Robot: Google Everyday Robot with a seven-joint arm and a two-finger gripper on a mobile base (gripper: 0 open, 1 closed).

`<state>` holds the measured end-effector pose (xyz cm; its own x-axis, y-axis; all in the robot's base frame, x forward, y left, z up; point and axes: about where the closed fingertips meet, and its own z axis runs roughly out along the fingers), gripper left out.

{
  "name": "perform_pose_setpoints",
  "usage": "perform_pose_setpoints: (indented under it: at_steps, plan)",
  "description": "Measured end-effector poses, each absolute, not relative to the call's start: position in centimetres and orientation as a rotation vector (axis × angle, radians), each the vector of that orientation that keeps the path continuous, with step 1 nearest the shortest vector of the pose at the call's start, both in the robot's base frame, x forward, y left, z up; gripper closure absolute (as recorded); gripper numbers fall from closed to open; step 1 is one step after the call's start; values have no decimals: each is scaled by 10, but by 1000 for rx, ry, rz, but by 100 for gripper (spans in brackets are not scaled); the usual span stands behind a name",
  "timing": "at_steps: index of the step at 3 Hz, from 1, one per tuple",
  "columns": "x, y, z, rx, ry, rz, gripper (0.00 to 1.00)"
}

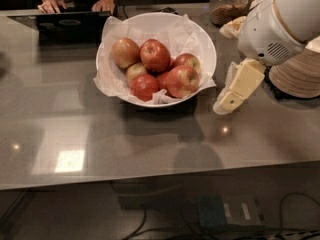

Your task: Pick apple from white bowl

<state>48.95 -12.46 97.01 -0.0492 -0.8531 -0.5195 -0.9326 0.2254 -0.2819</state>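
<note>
The white bowl (200, 34), lined with crinkled white paper, stands on the grey table at centre back and holds several apples. The apple (182, 80), large and red with yellow-green streaks near its stem dimple, lies at the bowl's front right. A pale tan apple (125, 52) lies at the left, and deeper red apples (155, 55) lie in the middle and at the front. My gripper (224, 105) hangs from the white arm (272, 29) just right of the bowl's rim, well above the table, apart from the apples and holding nothing.
A stack of beige paper plates (300, 76) sits at the right edge behind the arm. A glass jar (227, 4) stands at the back right. A dark laptop (70, 24) and a person's hands (52, 5) are at the back left. The table's front edge (150, 181) runs across below.
</note>
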Motion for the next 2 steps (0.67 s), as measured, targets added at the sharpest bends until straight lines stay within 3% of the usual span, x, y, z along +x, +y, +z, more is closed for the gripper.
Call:
perform_pose_setpoints:
  at_steps: [1, 2]
  plan:
    - [491, -125, 968, -1581, 1921, 184, 0]
    - [497, -119, 963, -1529, 1905, 206, 19]
